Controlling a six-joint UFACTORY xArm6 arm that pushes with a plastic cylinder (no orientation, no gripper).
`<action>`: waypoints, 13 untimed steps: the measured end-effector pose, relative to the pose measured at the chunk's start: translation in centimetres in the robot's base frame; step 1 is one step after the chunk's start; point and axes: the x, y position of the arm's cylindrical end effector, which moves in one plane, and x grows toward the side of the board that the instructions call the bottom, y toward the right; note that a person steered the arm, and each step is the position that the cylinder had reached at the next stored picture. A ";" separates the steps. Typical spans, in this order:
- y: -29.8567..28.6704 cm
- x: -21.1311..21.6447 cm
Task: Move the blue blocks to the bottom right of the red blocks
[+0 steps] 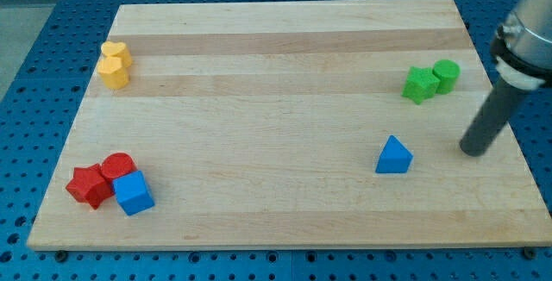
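Pale wooden board (285, 65), its planks showing lengthwise grain in lighter and darker bands, resting on a blue perforated table (34, 31) that frames it on all sides. Matte, solid-coloured blocks lie in small groups. At the view's bottom left: a red star-like block (89, 185) and a red cylinder (116, 166) touching each other, with a blue cube (134, 193) pressed against both on their lower right side. At the view's right of centre, alone and well apart from that cluster: a blue triangular block (393, 156) — a wedge with its apex toward the view's top. At the view's top right: a green star-like block (419, 84) touching a green cylinder (446, 75). At the view's top left: two yellow blocks, a yellow heart-like block (115, 53) and a yellow rounded block (113, 72), one against the other. The arm enters from the view's right edge as a grey collar carrying a straight dark rod, tilted in this view; my tip (472, 151) sits on bare wood just to the right of the blue triangular block, near it but not touching, and below the green pair — it touches no block and carries nothing.
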 end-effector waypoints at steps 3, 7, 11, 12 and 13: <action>-7.3 2.4; -15.4 5.0; -20.8 7.3; -28.5 6.8; -34.7 6.6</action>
